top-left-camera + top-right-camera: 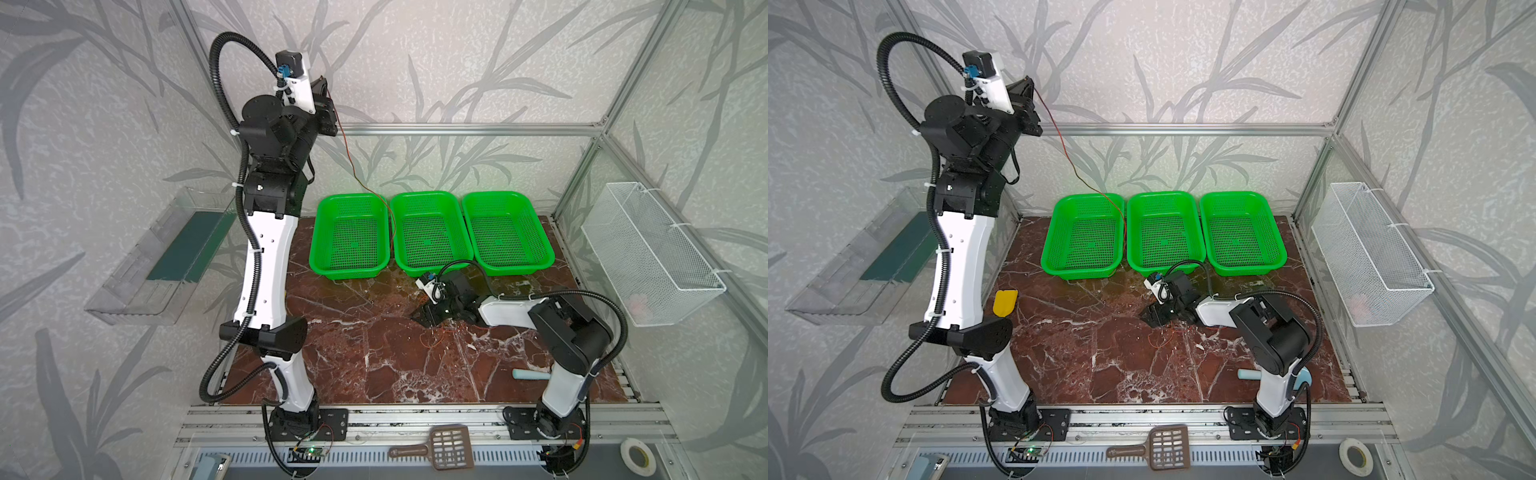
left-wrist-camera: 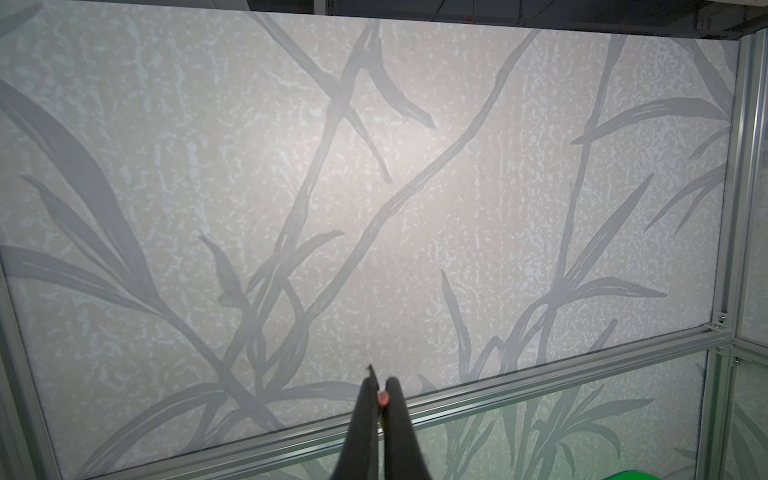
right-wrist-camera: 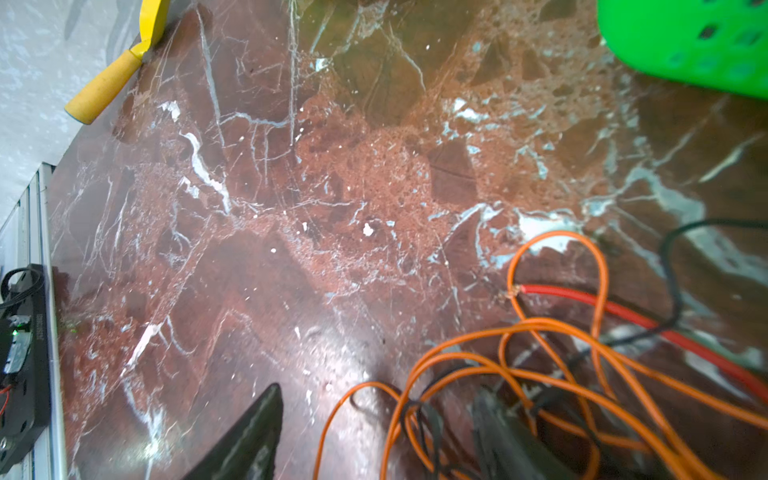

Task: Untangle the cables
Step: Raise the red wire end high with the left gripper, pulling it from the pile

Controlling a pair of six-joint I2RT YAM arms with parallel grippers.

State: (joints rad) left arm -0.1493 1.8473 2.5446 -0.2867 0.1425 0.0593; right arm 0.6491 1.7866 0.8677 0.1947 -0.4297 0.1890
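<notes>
My left gripper (image 1: pixel 329 96) is raised high near the back wall, shut on one end of the red-brown cable (image 2: pixel 382 399). That cable (image 1: pixel 353 166) slants down past the left green basket to the table in both top views. Its other end (image 3: pixel 623 311) lies on the marble beside the looped orange cable (image 3: pixel 557 332) and the black cable (image 3: pixel 673 266). My right gripper (image 3: pixel 376 415) is open, low over this tangle (image 1: pixel 440 336). Orange and black loops lie between its fingers (image 3: pixel 257 432).
Three green baskets (image 1: pixel 351 270) (image 1: pixel 432 195) (image 1: pixel 507 195) stand in a row at the back of the marble table. A yellow-handled tool (image 1: pixel 1005 301) lies at the left edge and a teal handle (image 1: pixel 530 375) by the right arm's base. A white wire basket (image 1: pixel 648 249) hangs on the right wall.
</notes>
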